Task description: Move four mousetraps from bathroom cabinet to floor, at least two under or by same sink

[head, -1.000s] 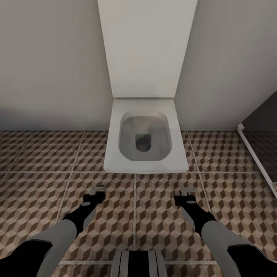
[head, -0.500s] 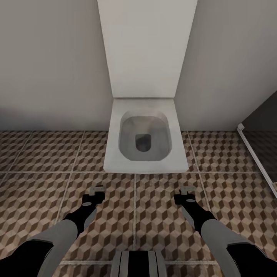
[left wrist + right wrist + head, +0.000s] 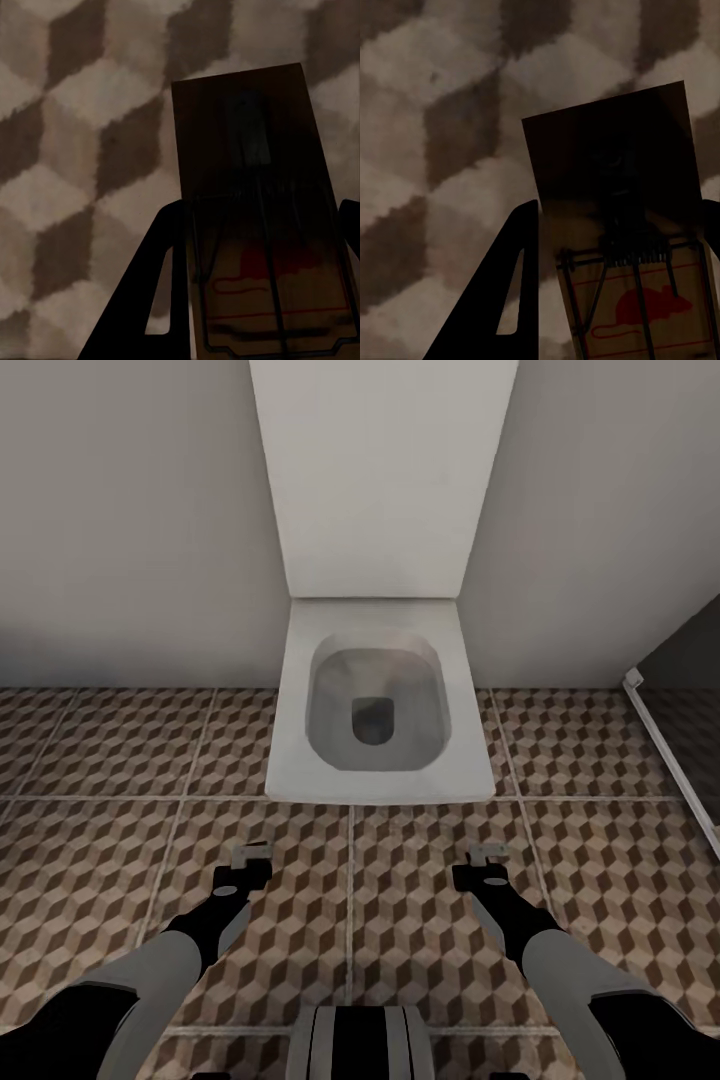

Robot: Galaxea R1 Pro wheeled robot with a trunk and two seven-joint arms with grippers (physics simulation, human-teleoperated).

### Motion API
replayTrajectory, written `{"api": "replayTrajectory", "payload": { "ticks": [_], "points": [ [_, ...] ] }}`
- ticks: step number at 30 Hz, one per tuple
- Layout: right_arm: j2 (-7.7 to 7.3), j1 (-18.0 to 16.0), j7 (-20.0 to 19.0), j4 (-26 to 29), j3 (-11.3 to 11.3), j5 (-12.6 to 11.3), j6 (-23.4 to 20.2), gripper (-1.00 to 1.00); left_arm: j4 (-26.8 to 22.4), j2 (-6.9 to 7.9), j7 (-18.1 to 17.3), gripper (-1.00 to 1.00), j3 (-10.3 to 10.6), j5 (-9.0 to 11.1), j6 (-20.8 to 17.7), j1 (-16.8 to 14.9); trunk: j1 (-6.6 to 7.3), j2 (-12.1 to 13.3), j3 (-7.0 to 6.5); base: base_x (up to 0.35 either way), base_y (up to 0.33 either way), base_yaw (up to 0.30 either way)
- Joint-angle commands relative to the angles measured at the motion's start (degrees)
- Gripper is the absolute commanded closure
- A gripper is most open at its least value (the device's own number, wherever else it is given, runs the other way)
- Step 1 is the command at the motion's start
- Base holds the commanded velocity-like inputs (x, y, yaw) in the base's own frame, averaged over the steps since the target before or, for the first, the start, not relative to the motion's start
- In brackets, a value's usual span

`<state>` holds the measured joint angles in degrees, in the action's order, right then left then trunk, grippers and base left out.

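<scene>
Each gripper holds one mousetrap above the bathroom floor [image 3: 100, 860], a tiled surface with a brown and beige cube pattern. In the left wrist view a dark-brown mousetrap [image 3: 251, 150] with a wire bar and red print sits between the fingers of my left gripper [image 3: 259, 232]. The right wrist view shows a second mousetrap [image 3: 611, 172], printed with a red mouse, clamped in my right gripper [image 3: 619, 232]. From the head view, the left gripper [image 3: 250, 857] and right gripper [image 3: 487, 857] hang low in front of a toilet. The sink and the cabinet are out of view.
A white square toilet [image 3: 375, 710] with its lid up stands against the grey wall [image 3: 130, 540] straight ahead. A dark panel with a pale frame [image 3: 680, 710] runs along the right edge. Tiled floor spreads to both sides of the toilet.
The whole picture has shifted a little: the toilet sits slightly higher and larger, so the camera moved. Both arms keep their pose and their hold.
</scene>
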<state>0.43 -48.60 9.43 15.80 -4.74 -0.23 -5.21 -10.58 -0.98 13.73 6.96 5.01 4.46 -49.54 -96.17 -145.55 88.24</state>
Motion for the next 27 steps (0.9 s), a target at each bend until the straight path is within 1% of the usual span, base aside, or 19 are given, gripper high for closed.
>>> {"api": "replayTrajectory", "payload": {
  "ticks": [1, 11, 18, 27],
  "points": [
    [-0.05, 0.0, 0.2, 0.1, -0.4, -0.2, -0.4, 1.0, 0.1, 0.01, 0.4, 1.0, 0.5, 0.5, 0.2, 0.0, 0.01, 0.0, 0.03, 0.0, 0.0, 0.0],
    [-0.01, 0.0, 0.2, 0.1, -0.4, -0.1, -0.4, 1.0, 0.0, 0.01, 0.4, 1.0, 0.5, 0.5, 0.2, 0.0, 0.01, 0.0, 0.03, 0.0, 0.0, 0.0],
    [0.0, 0.0, 0.2, 0.1, -0.4, -0.2, -0.4, 1.0, 0.0, 0.01, 0.4, 1.0, 0.5, 0.7, 0.2, 0.0, -0.17, -0.1, 1.58, 0.0, 0.0, 0.0],
    [0.01, 0.0, 0.2, 0.1, -0.4, -0.1, -0.1, 1.0, -0.2, 0.01, 0.4, 1.0, 0.5, 0.8, 0.2, 0.0, -0.17, -0.1, 1.58, 0.0, 0.0, 0.0]
  ]
}}
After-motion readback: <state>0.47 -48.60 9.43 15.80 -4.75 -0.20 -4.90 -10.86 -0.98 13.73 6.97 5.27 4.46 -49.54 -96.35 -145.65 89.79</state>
